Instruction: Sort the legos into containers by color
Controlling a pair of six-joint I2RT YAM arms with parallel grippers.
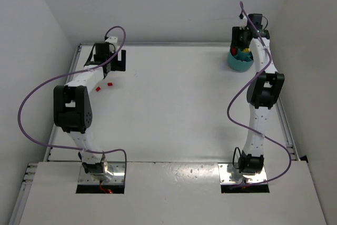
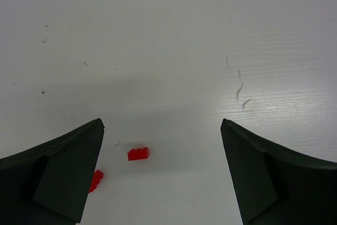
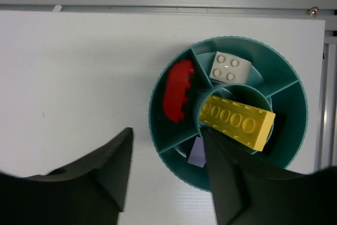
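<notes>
rail edges hem the teal tub (image 3: pixel 179 172) at the far right corner of the desk (image 1: pixel 168 109); open surface spreads to its left. right hand (image 3: pixel 167 133) hangs over the tub, released, gripping nothing. yellow brick (image 3: pixel 237 122) lies across the centre cup, long axis slanting from the centre toward the right rim. left hand (image 2: pixel 162 122), spread wide, hovers over two red bricks (image 2: pixel 138 154) on bare desk, far left.

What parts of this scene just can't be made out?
- Top view: inside of the tub, small and covered by the right arm.
- Left wrist view: one red brick, half behind the left gripper's finger.
- Right wrist view: a lilac piece, partly under the right gripper's finger.
</notes>
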